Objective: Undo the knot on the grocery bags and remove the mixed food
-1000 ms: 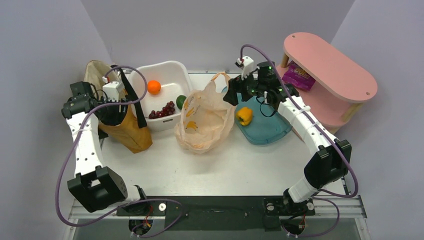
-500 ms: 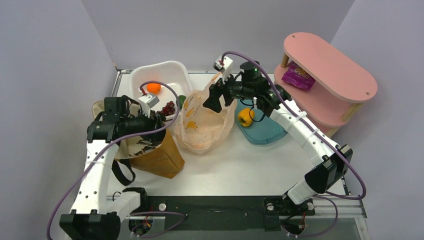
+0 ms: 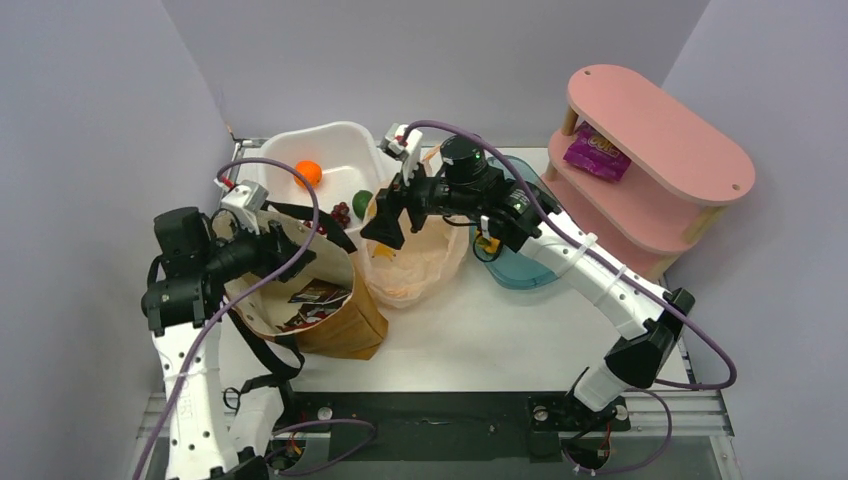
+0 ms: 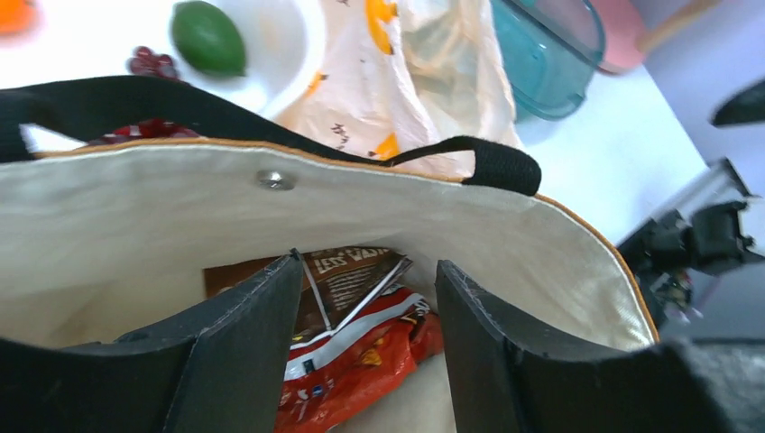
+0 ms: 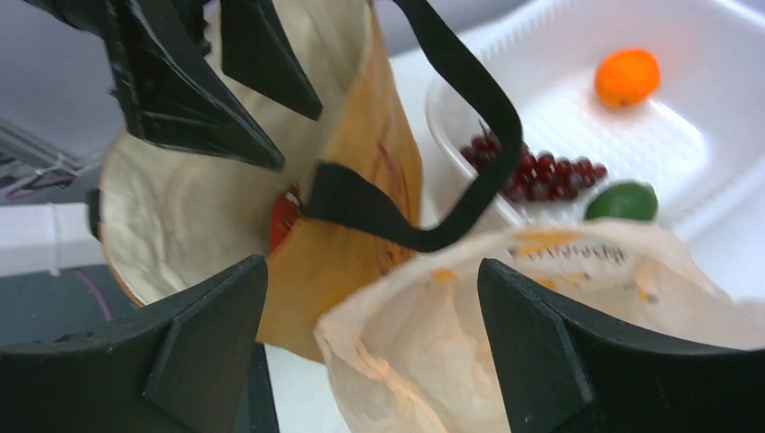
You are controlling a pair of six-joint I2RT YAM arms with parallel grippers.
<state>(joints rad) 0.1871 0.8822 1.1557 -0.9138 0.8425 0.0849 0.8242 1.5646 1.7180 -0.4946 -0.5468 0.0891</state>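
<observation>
Both bags look open already afaict, no knot showing, so we're on the take-out part. Left gripper is dipped into the mouth of the mustard canvas tote, jaws apart w/ nothing pinched. The red Doritos bag and dark brown snack bag lie at the bottom, right under it.

Right gripper hangs over the rim of the peach plastic bag, jaws wide apart, empty. Can't tell if anything's inside that one.

Orange, green fruit and grapes sit in the white tub. Yellow pepper is in the teal tub, half hidden by the arm.

Next imo: right moves left to the tote's rim and closes there first, while left draws back a little.
</observation>
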